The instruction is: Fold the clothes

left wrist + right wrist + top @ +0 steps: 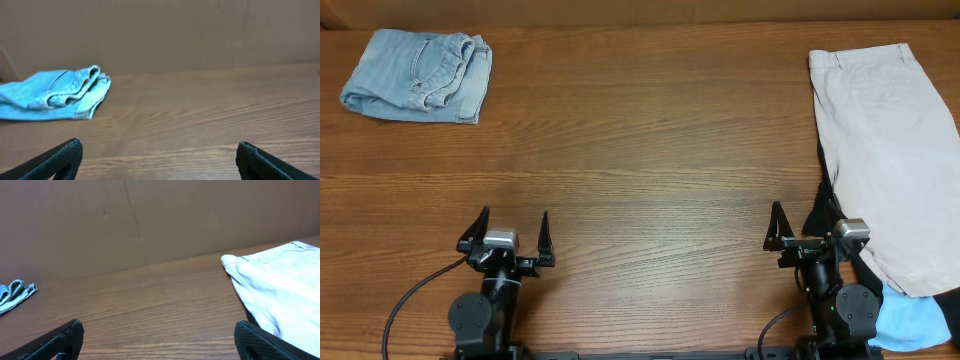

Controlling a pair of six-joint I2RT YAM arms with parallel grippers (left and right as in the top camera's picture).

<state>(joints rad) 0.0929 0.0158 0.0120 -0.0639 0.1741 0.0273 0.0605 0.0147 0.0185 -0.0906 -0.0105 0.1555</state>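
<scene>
Facing the unfolded pile with left pincer (515,225) and right pincer (804,222) both released and empty.
The beige shorts (890,160) lie just right of the right pincer, long axis running away from it, so that arm is nearer; the folded denim shorts (418,75) sit far-left on the counter (650,150).

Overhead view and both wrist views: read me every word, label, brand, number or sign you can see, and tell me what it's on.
No readable text in any view.
Denim shorts: no legible label or brand patch.
Beige shorts: plain, no print showing.
Pale-blue garment: no print showing.
Table and brown back wall: no writing or signs.
</scene>
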